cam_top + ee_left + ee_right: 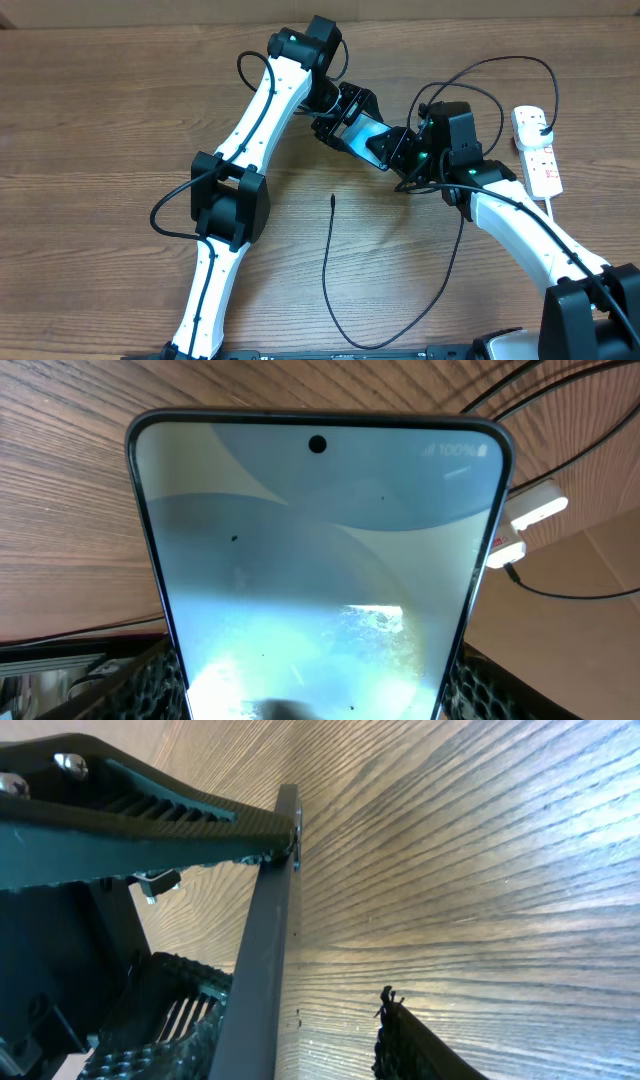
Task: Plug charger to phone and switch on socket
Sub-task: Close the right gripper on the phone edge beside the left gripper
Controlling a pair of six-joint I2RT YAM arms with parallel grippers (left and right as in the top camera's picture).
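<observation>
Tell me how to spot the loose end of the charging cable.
Find the phone held up over the middle of the wooden table. Below it in the overhead view, the charger lies as a thin black curve on the wood. Its tip is the one wire end lying loose, touching nothing.

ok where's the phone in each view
Overhead: the phone sits just above centre, tilted.
Left wrist: it fills most of the frame, screen toward the camera.
Right wrist: edge-on, a dark bar from top centre to lower left.
Shared landmark: the wood-grain table.
</observation>
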